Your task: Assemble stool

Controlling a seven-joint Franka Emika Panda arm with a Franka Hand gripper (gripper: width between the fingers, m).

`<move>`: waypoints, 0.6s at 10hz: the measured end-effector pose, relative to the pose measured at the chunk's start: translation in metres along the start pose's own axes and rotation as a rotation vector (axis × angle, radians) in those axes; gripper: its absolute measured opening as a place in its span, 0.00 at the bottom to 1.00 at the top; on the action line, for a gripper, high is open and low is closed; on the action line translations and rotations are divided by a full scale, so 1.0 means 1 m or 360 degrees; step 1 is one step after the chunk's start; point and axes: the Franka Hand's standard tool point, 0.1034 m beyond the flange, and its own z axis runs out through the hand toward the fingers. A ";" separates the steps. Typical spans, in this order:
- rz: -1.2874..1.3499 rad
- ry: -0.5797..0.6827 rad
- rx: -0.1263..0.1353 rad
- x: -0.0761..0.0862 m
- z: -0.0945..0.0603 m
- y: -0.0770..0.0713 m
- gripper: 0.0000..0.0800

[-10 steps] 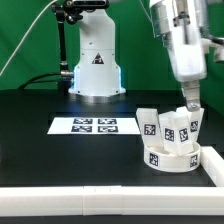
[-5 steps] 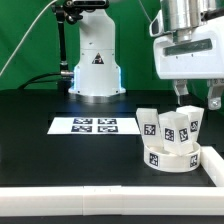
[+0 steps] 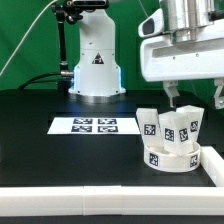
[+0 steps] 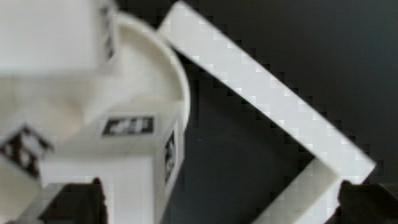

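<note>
The tool (image 3: 195, 97) hovers, open, above the stool (image 3: 170, 138).

No readable words, brands or numbers appear anywhere. A black triangular warning sign (image 3: 98, 60) stands on the white robot base (image 3: 96, 70), its symbol too small to make out. Black-and-white square tags sit on the marker board (image 3: 94, 125), four in a block, on the seat (image 3: 171, 156) of the stool, and on the legs (image 3: 170, 127) standing on it; their patterns carry no legible characters.
</note>
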 end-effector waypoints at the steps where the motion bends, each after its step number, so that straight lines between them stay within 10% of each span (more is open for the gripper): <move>1: -0.0227 0.0010 -0.0011 0.002 -0.001 0.000 0.81; 6: -0.0864 0.0006 -0.0028 0.008 -0.002 0.004 0.81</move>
